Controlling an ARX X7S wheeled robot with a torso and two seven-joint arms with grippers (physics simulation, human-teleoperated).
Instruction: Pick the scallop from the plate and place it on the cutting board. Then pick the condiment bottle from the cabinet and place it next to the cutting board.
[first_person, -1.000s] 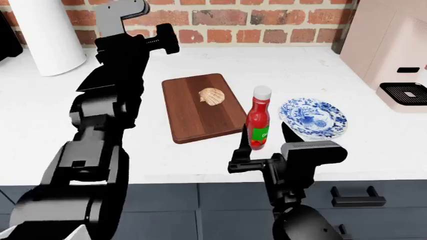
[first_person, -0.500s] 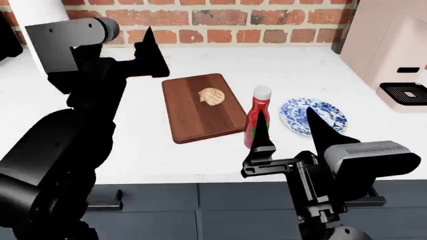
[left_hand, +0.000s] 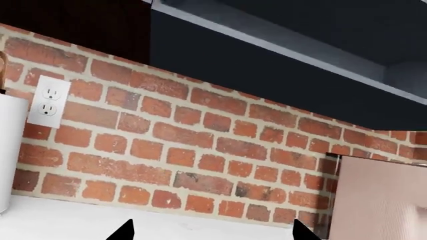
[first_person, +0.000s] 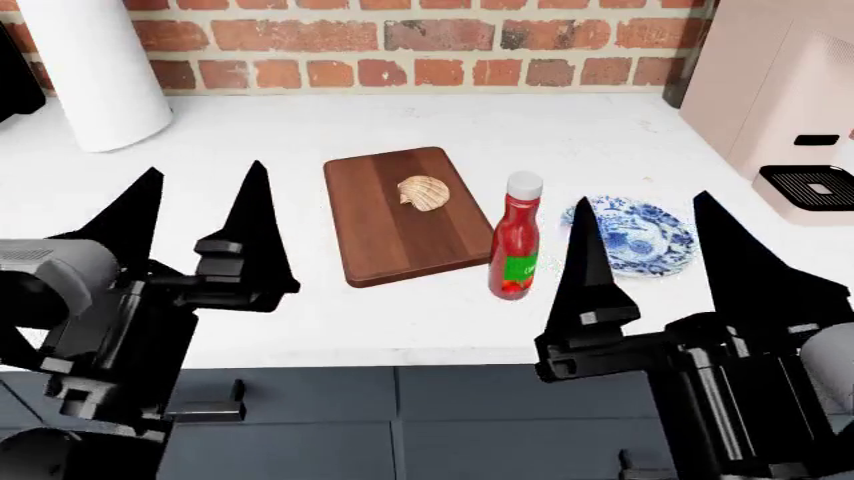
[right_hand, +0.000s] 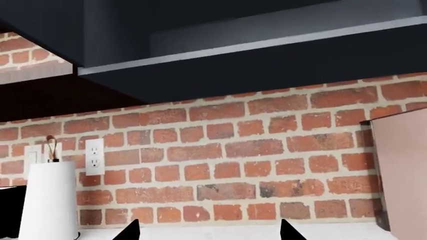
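In the head view the scallop lies on the cutting board at the counter's middle. The condiment bottle stands upright just right of the board. The plate sits right of the bottle, empty, partly behind my right gripper. My left gripper is open and empty at the front left, fingers pointing up. My right gripper is open and empty at the front right. In the left wrist view my left gripper faces the brick wall; in the right wrist view my right gripper does too.
A white paper towel roll stands at the back left; it also shows in the right wrist view. A beige appliance stands at the back right. A brick wall backs the counter, with dark cabinets above and drawers below.
Both arms have pulled back toward the counter's front edge and turned their fingers upward. The bottle, scallop and plate have not moved.
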